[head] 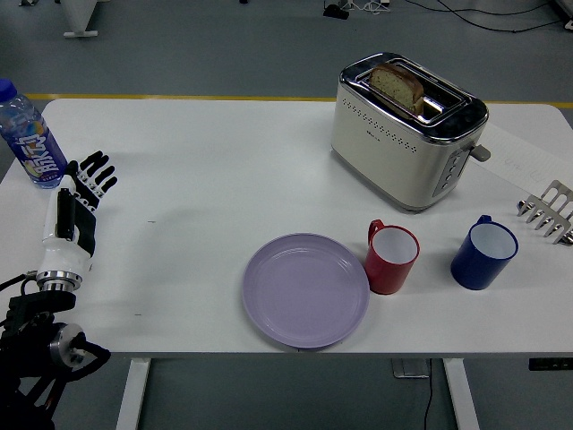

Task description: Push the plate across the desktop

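From the head view, the plate (305,289), pale purple, lies flat near the table's (206,179) near edge, a little right of the middle, with nothing on it. Just to its right stands a red mug (391,258), its rim close to the plate's edge though whether they touch cannot be told; a blue mug (483,252) stands further right, apart from the red one. Behind the mugs sits a toaster (407,127) with a slice of bread (398,85) standing in one slot. A metal rack (548,211) shows at the right edge. The left hand (76,206) is at the far left of the table, well apart from the plate, its fingers (97,172) straight and spread, holding nothing, pointing toward the far side. A water bottle (31,139) stands just to the left of those fingertips, near the table's far left corner. The right hand is out of sight.
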